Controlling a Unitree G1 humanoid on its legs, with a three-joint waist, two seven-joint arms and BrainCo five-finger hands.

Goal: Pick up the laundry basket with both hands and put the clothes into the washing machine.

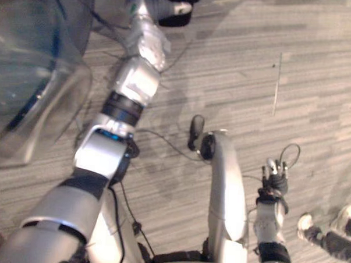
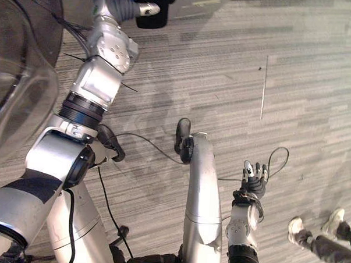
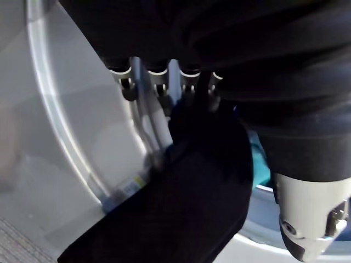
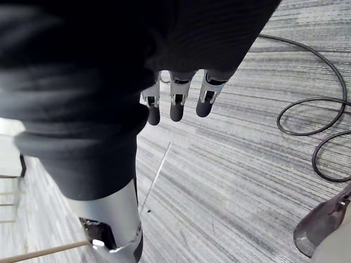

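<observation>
Status: black cloth garment [image 3: 181, 213] is seen in left wrist view covering left hand [image 3: 158, 82] fingertips at the washer's chrome door ring [image 3: 52, 112]; grip cannot be told. Rim label [image 3: 131, 186] unreadable. Eye views: clear glass washer door [image 1: 43, 96] at left; right hand [image 1: 273, 178] slack, fingers apart, over grey striped carpet [image 1: 242, 70].

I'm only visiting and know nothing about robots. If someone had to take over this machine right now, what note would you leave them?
Left hand: stretched out beside the washing machine door, with a dark cloth against it; grip unclear.
Right hand: open, holding nothing, hanging low over the carpet.
Done: one cloth is up at the machine.
Left: see that cloth into the machine, then locate the basket and check it for more clothes.
Mind the person's shoes on the robot's right.
</observation>
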